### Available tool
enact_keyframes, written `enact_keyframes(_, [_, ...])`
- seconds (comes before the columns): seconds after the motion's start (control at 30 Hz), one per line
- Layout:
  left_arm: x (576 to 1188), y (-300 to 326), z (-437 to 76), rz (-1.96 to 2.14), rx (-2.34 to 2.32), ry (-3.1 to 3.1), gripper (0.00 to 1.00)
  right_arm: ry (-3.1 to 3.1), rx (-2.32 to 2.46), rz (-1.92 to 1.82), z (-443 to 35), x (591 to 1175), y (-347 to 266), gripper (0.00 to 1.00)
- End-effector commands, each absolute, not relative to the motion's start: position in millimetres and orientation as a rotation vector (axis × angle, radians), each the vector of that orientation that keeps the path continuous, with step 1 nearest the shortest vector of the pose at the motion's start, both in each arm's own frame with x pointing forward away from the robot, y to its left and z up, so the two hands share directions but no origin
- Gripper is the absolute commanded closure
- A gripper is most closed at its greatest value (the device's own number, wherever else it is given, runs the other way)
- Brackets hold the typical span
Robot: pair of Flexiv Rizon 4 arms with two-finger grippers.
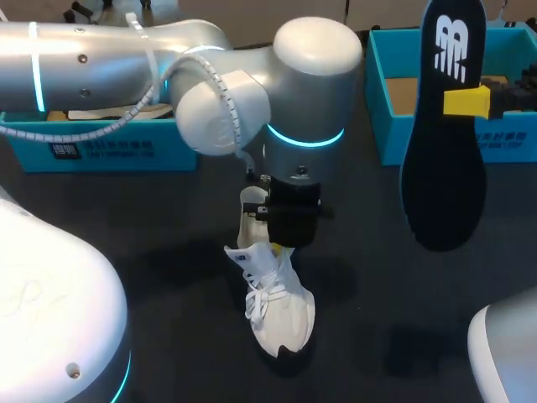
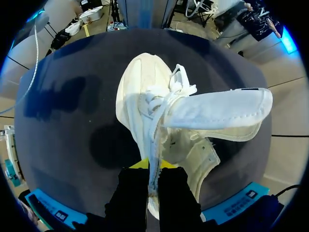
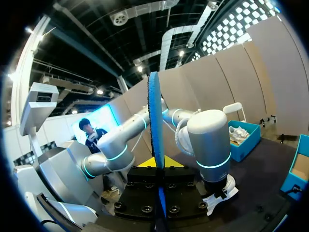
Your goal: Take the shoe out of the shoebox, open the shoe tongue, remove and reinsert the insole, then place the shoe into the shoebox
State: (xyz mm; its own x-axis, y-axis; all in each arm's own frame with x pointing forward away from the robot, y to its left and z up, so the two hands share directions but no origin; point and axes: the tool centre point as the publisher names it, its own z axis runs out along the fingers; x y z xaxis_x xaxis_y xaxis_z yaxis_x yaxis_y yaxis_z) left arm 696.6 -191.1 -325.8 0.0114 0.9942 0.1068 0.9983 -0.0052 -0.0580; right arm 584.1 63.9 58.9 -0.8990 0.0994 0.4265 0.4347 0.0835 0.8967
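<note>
A white shoe (image 1: 281,315) stands on the dark table, toe toward the front edge. My left gripper (image 1: 279,246) reaches down from above and is shut on the side edge of the shoe's opening. In the left wrist view, the left gripper (image 2: 150,164) pinches that edge, and the tongue (image 2: 217,111) of the shoe (image 2: 140,92) is folded out to one side. My right gripper (image 1: 466,101) holds the black insole (image 1: 445,143) upright in the air at the right. In the right wrist view, the insole (image 3: 155,125) shows edge-on between the right gripper's (image 3: 157,163) fingers.
An open blue shoebox (image 1: 379,109) sits at the back right, behind the raised insole. A second blue box (image 1: 101,151) lies at the back left under my left arm. My arms' white bases fill the front corners.
</note>
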Motion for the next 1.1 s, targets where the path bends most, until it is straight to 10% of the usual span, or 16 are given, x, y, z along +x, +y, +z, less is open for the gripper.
enact_keyframes(0.03, [697,-196,-335,-0.065,-2.127,-2.115,1.00,-2.110,-0.534,-1.886,61,587,66,1.00])
enact_keyframes(0.93, [684,-208,-365,-0.082,-2.110,-2.104,1.00,-2.110,-0.534,-1.886,61,587,66,1.00])
enact_keyframes(1.1, [684,-212,-366,-0.074,-2.124,-2.123,0.62,-2.110,-0.534,-1.886,61,587,66,1.00])
